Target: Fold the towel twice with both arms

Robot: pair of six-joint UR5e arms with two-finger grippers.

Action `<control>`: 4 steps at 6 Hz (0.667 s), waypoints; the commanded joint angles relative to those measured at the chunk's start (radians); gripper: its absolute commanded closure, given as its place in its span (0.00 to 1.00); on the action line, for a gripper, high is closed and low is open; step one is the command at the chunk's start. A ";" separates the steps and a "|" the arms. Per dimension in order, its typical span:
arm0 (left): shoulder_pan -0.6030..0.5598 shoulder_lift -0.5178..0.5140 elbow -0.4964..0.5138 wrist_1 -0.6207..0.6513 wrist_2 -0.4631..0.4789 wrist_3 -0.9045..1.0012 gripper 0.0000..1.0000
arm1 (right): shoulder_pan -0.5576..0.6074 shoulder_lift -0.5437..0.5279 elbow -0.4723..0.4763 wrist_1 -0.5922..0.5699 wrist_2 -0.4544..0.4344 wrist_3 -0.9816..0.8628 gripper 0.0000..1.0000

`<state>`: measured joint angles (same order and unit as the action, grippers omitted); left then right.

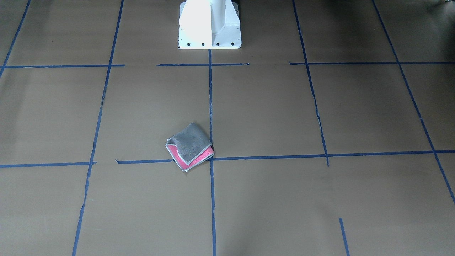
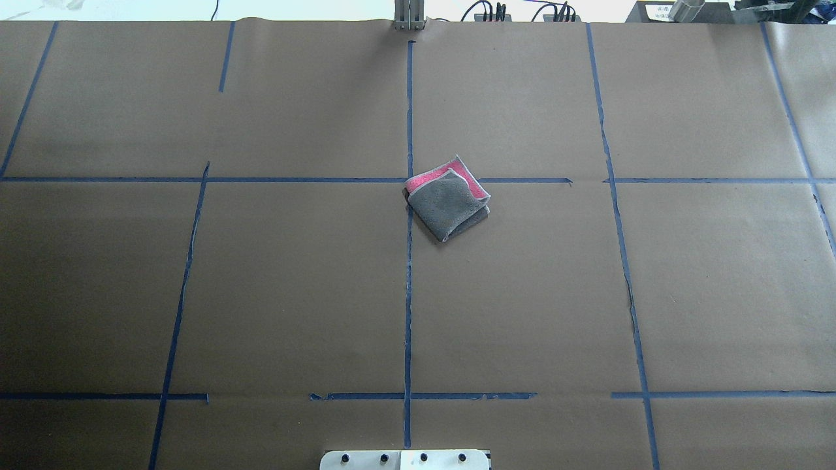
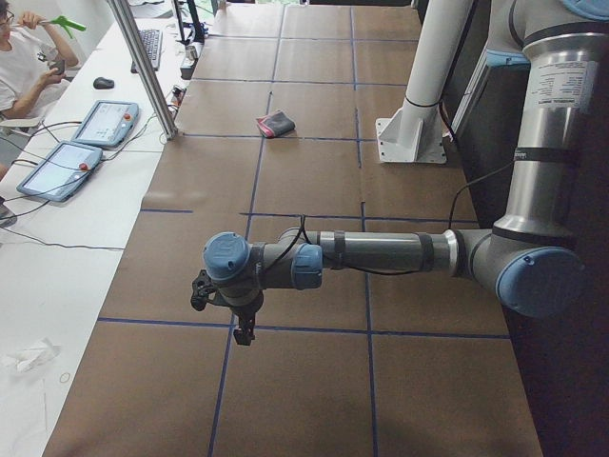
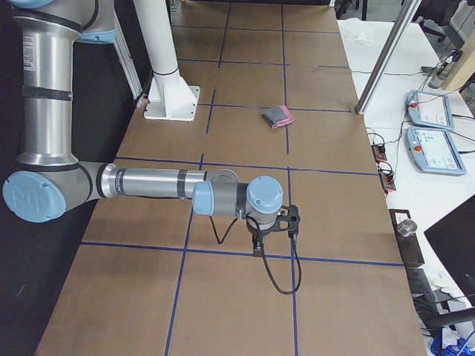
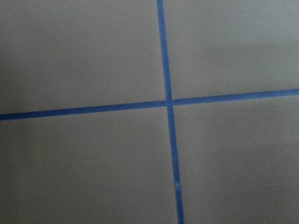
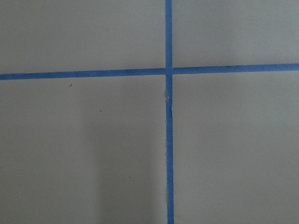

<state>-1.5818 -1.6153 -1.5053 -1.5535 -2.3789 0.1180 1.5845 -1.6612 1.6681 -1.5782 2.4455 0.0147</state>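
Off to each side of the white pedestal (image 1: 209, 25), the left gripper (image 3: 244, 331) and the right gripper (image 4: 257, 245) hang over the bench (image 2: 261, 294), well apart from the towel (image 2: 449, 199); I cannot tell if they are open or closed. Farther out in front of the pedestal, the towel lies alone in a small folded square, grey on top with pink peeking out. Both folds look done, and nothing seems left to do.

The big table (image 2: 294, 294) is brown with blue tape lines (image 2: 408, 294) making squares. A white desk (image 3: 57, 248) beside it holds two tablets (image 3: 105, 122) and a keyboard (image 3: 150, 46).
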 commanded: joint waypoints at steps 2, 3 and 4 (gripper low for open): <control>-0.003 0.029 -0.009 0.000 0.000 0.006 0.00 | 0.000 -0.005 -0.002 0.000 0.007 0.002 0.00; -0.003 0.029 -0.009 0.000 0.000 0.006 0.00 | 0.000 -0.003 -0.004 0.001 0.003 0.001 0.00; -0.003 0.029 -0.009 0.000 0.000 0.006 0.00 | 0.000 -0.003 -0.004 0.001 0.000 0.001 0.00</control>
<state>-1.5845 -1.5874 -1.5134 -1.5538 -2.3792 0.1241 1.5846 -1.6648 1.6649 -1.5774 2.4485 0.0157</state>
